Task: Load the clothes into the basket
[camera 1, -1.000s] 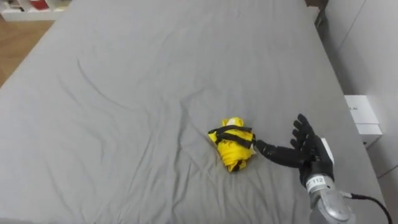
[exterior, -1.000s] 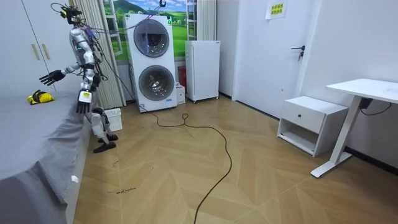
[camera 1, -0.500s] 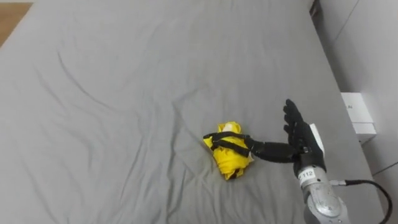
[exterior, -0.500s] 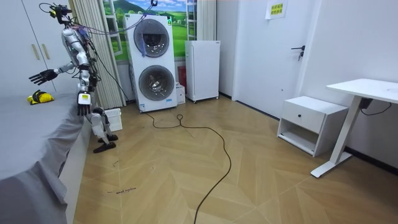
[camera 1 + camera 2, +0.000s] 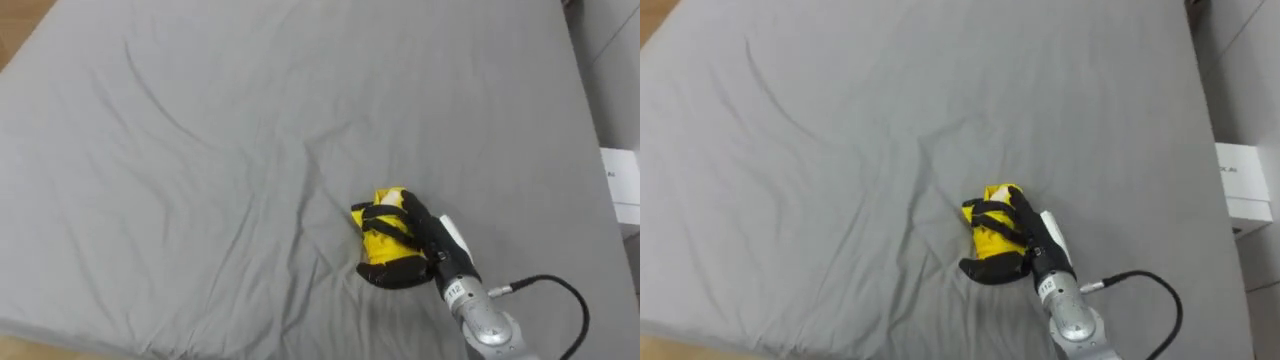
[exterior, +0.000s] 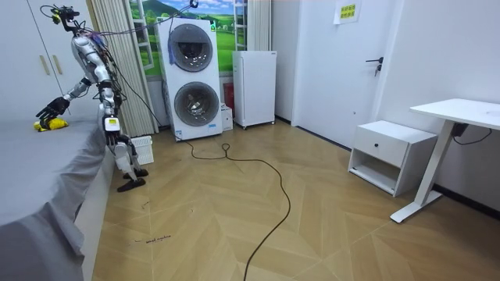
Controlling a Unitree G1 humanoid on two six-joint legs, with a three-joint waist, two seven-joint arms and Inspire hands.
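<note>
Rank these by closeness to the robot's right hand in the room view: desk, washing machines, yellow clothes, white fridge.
From the right hand:
1. yellow clothes, right under it.
2. washing machines, stacked behind the robot.
3. white fridge, beside them.
4. desk, room view's far right.

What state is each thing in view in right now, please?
Cloth: bunched on the bed, not yet gripped.
Right hand: open over the cloth.
Left hand: hanging at the robot's side.
Washer doors: shut.
Room door: shut.

Black robot hand (image 5: 425,250), silver forearm, black cable
</note>
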